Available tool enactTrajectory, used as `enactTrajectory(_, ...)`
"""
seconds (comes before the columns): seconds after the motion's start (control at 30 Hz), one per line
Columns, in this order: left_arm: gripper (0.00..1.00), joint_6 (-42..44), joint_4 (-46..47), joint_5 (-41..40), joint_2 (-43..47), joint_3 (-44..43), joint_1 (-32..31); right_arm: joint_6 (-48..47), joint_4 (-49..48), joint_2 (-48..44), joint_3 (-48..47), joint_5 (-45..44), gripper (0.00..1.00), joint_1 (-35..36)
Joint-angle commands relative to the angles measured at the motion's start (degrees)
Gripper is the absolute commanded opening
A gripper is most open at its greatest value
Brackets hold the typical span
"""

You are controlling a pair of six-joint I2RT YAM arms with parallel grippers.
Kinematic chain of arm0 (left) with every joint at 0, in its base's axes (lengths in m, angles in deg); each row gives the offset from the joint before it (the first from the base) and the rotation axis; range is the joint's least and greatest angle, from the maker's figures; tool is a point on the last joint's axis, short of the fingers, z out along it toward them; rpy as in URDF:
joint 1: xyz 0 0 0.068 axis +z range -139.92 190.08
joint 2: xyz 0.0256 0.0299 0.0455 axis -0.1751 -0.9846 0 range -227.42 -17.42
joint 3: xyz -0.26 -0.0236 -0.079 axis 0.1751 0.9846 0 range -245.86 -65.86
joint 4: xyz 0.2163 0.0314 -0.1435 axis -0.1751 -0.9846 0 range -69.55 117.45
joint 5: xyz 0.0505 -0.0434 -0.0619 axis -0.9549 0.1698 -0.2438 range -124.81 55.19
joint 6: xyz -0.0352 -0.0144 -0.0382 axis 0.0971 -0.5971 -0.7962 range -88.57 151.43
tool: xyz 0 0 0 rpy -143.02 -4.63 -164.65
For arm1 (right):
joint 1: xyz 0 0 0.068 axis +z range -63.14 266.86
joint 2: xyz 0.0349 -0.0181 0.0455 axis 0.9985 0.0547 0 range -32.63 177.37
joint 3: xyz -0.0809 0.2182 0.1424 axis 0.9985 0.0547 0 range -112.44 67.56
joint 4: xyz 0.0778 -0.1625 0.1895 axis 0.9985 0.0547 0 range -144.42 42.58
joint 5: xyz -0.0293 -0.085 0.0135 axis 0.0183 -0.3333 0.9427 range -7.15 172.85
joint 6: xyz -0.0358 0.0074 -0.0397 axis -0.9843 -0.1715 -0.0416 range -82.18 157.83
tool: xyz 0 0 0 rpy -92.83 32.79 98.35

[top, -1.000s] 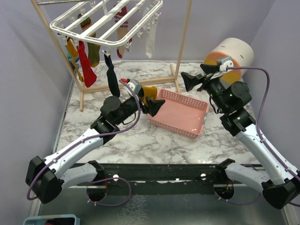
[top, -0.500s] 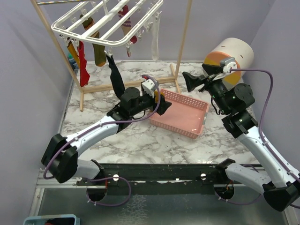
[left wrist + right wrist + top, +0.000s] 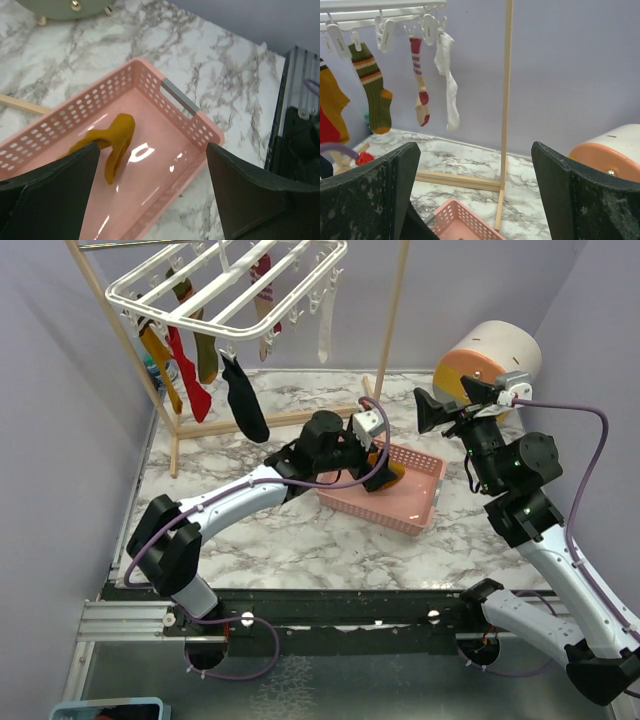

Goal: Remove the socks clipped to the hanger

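Note:
The white hanger hangs from the wooden frame at the back left, with several socks clipped under it: mustard, red, black and white. In the right wrist view the hanger carries an olive striped sock and a white sock. My left gripper is open over the pink basket. A loose mustard sock is dropping towards it from my left finger. My right gripper is open in the air, facing the hanger.
The wooden pole frame stands behind the basket, its foot bar on the marble table. A white and orange cylinder sits at the back right. The basket rim runs under my left gripper. Purple walls close in both sides.
My left arm has swung right from in front of the hanger to over the basket, bringing the mustard sock along. The right gripper has shifted slightly right. The hanging socks have swung.

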State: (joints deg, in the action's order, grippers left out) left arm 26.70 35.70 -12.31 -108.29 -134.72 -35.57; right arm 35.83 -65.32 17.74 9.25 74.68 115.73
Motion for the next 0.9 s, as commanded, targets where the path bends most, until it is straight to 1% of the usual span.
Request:
enactTrajectory(0.0,0.89,6.5,-12.0,1.9,-0.8,1.7,-2.3,-1.8,-0.4,-0.7,1.4,-3.2,1.00,0.0)
enactTrajectory(0.03,0.89,7.6,-13.9,-0.3,-1.1,2.1,-3.0,-1.9,-0.6,-0.6,1.5,-3.2,1.00,0.0)
enactTrajectory(0.1,0.88,9.4,-17.2,-8.5,-1.4,2.4,-4.6,-1.9,-0.7,-0.2,1.4,-3.2,1.00,0.0)
enactTrajectory(0.17,0.88,11.2,-20.3,-13.6,-1.8,1.9,-5.2,-2.0,-0.8,0.0,1.4,-3.2,1.00,0.0)
enactTrajectory(0.27,0.88,13.4,-25.2,-18.4,-2.8,-0.6,-5.2,-2.0,-0.9,0.1,1.4,-3.1,1.00,0.0)
enactTrajectory(0.37,0.88,14.0,-26.1,-21.7,-0.7,-1.1,-5.2,-2.1,-0.8,0.0,1.4,-3.2,1.00,0.1)
enactTrajectory(0.47,0.90,12.8,-20.2,-27.5,6.3,2.1,-5.2,-2.1,-0.7,-0.2,1.5,-3.3,1.00,0.0)
enactTrajectory(0.57,0.98,11.9,-10.9,-30.5,17.6,9.5,-5.2,-2.0,-0.4,0.3,1.6,-3.2,1.00,0.0)
enactTrajectory(0.6,0.99,11.2,-9.1,-31.9,21.0,11.4,-5.2,-1.9,-0.4,0.5,1.6,-3.0,1.00,0.0)
enactTrajectory(0.73,0.99,8.2,-8.7,-38.7,32.3,16.8,-5.2,-1.2,-0.8,1.5,1.8,-1.8,1.00,0.1)
enactTrajectory(0.87,0.99,6.1,-9.8,-48.0,44.8,25.2,-5.2,-0.1,-1.8,3.0,2.0,-0.4,1.00,0.0)
